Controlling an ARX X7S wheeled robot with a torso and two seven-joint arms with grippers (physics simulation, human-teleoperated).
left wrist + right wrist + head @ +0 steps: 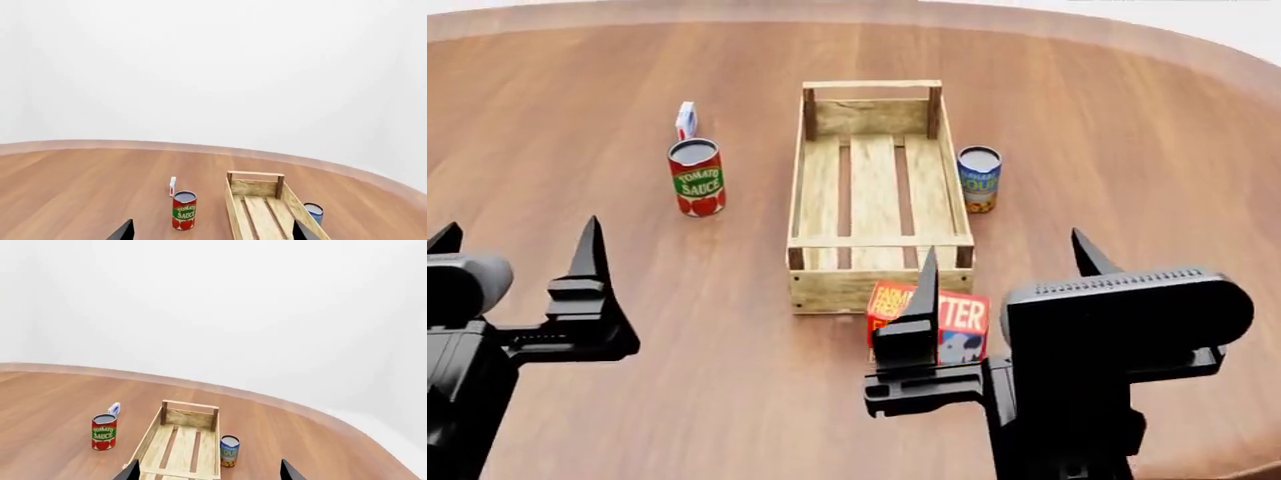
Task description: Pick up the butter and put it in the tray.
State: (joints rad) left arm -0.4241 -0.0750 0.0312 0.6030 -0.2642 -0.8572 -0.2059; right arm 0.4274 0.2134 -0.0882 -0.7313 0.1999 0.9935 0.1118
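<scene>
The butter (961, 322) stands on the tabletop (587, 120) just below and ahead of the right claw (1004, 265), against the tray (878, 288)'s near wall. Both claws — the left claw (518, 248) too — gape wide, holding nothing. It looks a light, stiff, smooth carton — best pinched across its two broad faces, mid-height.
</scene>
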